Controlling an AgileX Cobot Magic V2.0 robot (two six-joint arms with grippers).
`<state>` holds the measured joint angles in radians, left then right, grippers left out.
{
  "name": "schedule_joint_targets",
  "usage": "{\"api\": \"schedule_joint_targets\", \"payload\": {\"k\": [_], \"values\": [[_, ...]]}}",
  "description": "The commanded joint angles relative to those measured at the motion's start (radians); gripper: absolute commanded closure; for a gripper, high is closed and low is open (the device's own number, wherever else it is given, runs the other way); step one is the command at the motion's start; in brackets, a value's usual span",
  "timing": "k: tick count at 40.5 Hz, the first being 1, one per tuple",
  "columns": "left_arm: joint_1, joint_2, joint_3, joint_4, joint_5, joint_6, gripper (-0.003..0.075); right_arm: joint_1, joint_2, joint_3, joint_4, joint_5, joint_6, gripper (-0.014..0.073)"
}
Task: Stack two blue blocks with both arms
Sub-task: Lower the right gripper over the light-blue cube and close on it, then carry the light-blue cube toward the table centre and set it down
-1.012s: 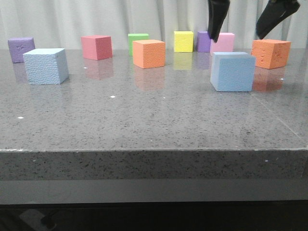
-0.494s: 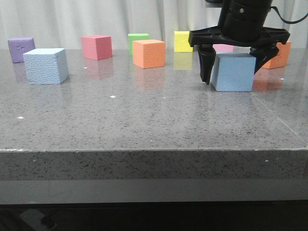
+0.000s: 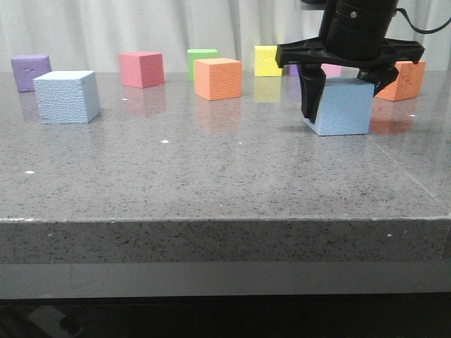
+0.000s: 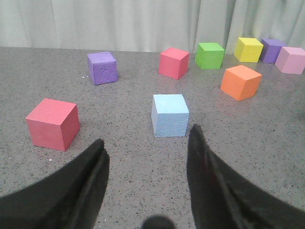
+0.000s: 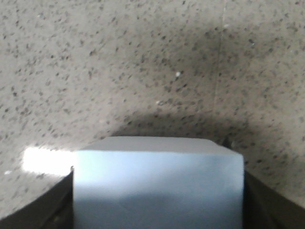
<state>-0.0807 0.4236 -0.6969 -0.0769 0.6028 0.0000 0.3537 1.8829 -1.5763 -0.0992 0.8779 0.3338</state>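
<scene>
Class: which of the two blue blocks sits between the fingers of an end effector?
The blue block on the right; the right end effector straddles it. The other blue block stands alone at left.

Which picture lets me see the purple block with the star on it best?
The left wrist view: the purple block shows three faces there, its star-like mark plain on one side. The front view shows it small at the table's far left, mark faint. The right wrist view misses it, showing only a blue block.
</scene>
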Motion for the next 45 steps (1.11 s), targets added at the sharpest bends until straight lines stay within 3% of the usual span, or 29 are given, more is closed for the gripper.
{"api": "schedule_joint_targets", "payload": {"k": [1,18,23,30,40,45], "values": [[-0.002,0.016,-0.032,-0.004,-0.081,0.0,0.0355,0.042,-0.073,-0.038,-0.014,-0.015,0.001,0.0141],[-0.002,0.016,-0.032,-0.004,-0.081,0.0,0.0355,0.204,0.037,-0.218,-0.093,0.073,0.243,0.014],[-0.002,0.016,-0.032,-0.004,-0.081,0.0,0.0355,0.215,0.064,-0.254,-0.088,0.057,0.254,0.0083],[-0.002,0.016,-0.032,-0.004,-0.081,0.0,0.0355,0.219,0.067,-0.275,-0.087,0.033,0.263,-0.0072],[-0.002,0.016,-0.032,-0.004,-0.081,0.0,0.0355,0.216,0.051,-0.275,-0.094,0.034,0.272,-0.0071],[-0.002,0.016,-0.032,-0.004,-0.081,0.0,0.0355,0.216,-0.005,-0.275,-0.094,0.077,0.189,-0.0071]]}}
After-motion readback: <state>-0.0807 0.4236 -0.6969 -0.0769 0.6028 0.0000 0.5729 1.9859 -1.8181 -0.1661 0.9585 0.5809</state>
